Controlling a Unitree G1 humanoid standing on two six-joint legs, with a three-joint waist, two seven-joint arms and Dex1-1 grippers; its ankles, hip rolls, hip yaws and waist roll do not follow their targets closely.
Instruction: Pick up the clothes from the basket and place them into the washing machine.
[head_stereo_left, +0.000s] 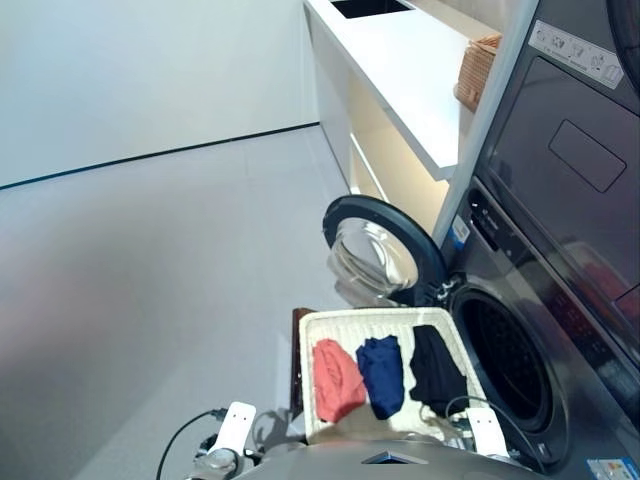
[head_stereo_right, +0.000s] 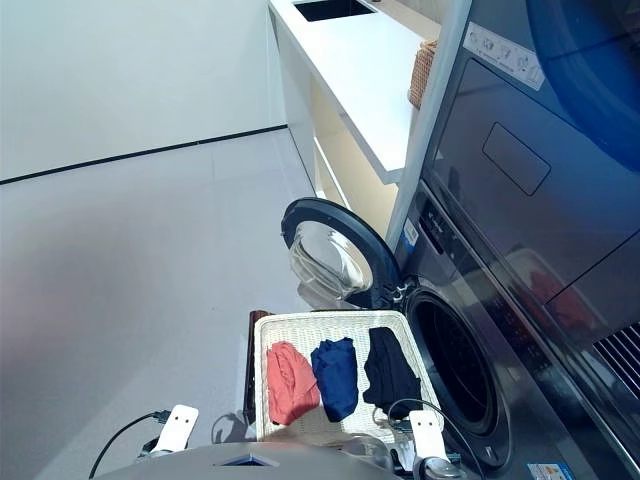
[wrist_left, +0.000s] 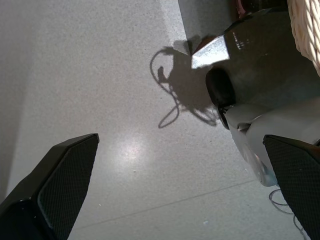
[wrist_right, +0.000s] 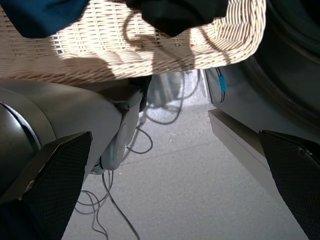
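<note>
Clothes (head_stereo_left: 385, 375) lie in a row in the basket (head_stereo_left: 330, 322), beside the washing machine's (head_stereo_left: 505, 365) open drum for short carries. Left gripper (wrist_left: 175, 200) and right gripper (wrist_right: 175, 190) hang wide, empty.

- The washing machine (head_stereo_left: 510, 365) drum hole gapes unblocked just right of the basket (head_stereo_left: 330, 322).
- Its swung-open door (head_stereo_left: 380, 250) stands behind the basket's far rim.

Bright, even light; glare on floor (wrist_left: 131, 149), hard cable shadows, basket (wrist_right: 150, 55) sunlit.
</note>
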